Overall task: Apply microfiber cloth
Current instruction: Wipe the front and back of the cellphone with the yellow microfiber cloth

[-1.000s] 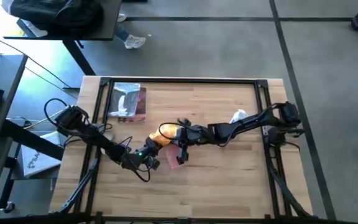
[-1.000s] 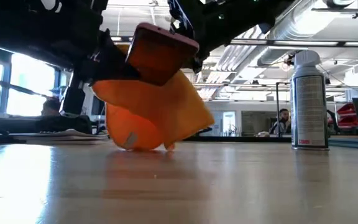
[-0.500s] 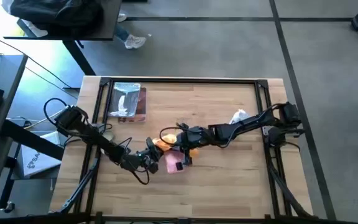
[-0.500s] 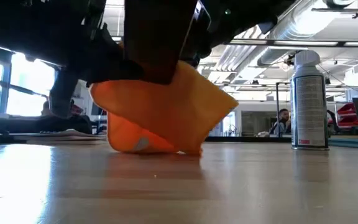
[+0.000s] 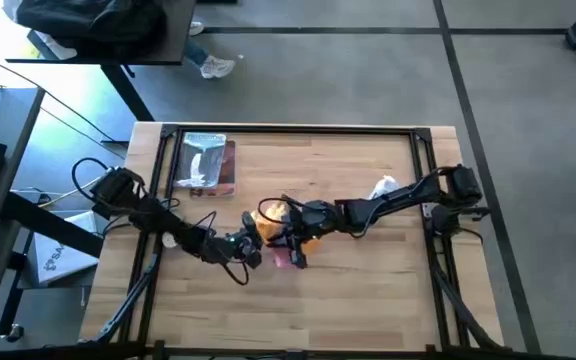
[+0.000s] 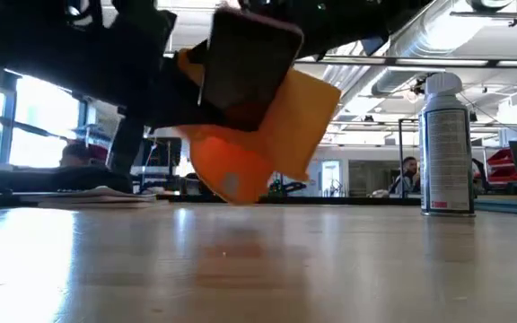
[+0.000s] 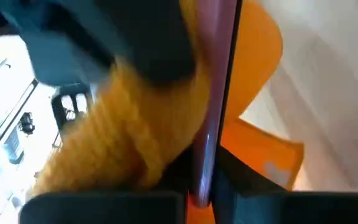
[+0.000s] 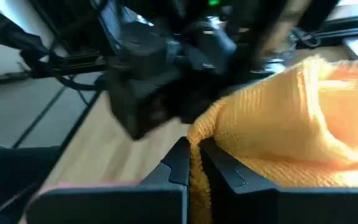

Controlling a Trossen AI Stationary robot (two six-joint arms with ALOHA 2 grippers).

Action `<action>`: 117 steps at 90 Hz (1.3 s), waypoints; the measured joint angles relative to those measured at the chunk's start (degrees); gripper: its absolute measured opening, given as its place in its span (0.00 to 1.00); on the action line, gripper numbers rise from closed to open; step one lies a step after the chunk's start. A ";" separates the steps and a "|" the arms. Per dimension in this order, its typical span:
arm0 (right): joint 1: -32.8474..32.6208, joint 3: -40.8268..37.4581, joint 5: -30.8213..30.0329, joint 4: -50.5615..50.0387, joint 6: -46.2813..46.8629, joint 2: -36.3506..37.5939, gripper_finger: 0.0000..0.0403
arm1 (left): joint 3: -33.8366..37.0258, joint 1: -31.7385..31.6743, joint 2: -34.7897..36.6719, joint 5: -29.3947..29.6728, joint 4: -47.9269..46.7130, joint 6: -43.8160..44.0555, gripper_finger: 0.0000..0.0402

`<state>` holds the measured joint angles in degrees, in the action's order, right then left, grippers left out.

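Seen level across the wooden table (image 6: 258, 269), the orange-yellow microfiber cloth (image 6: 267, 144) hangs lifted off the surface behind a dark, tilted phone (image 6: 245, 72) under the black arms, while a spray can (image 6: 445, 144) stands upright well apart to the right.

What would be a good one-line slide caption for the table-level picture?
Two robot arms hold a phone and the orange microfiber cloth lifted off the wooden table, with a spray can standing to the side.
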<state>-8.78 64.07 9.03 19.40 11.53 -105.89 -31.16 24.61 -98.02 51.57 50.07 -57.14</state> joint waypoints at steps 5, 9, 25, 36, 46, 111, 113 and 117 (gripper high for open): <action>-0.06 0.03 1.29 0.10 0.26 -0.01 0.00 | 0.00 -0.23 -0.02 -0.09 -0.42 0.80 0.03; -0.08 0.04 2.03 0.15 0.52 0.01 0.00 | 0.00 -0.40 -0.02 -0.26 -0.84 2.21 0.03; -0.04 0.11 4.73 -1.22 1.88 0.24 0.00 | 0.04 -0.60 -0.08 -0.99 -3.62 7.30 0.03; -0.08 0.11 5.61 -4.50 1.33 1.47 0.00 | 0.04 -0.60 -0.09 -0.92 -6.79 11.15 0.03; -0.17 0.09 7.62 -7.31 0.37 3.36 0.00 | 0.11 -0.66 -0.09 -0.75 -9.47 15.41 0.03; -0.28 0.02 -4.21 -31.81 -8.14 30.39 0.00 | -0.67 -2.15 4.28 -19.49 -24.62 59.33 0.03; -0.28 0.02 -6.02 -32.93 -8.15 31.18 0.00 | -0.74 -2.35 4.98 -20.72 -25.47 61.41 0.03; -0.26 0.02 -9.35 -34.95 -8.14 32.28 0.00 | -0.80 -2.92 6.61 -22.69 -27.09 64.99 0.03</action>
<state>-9.04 64.10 -0.32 -15.55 3.38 -73.61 -31.95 21.69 -91.41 28.89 22.98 7.85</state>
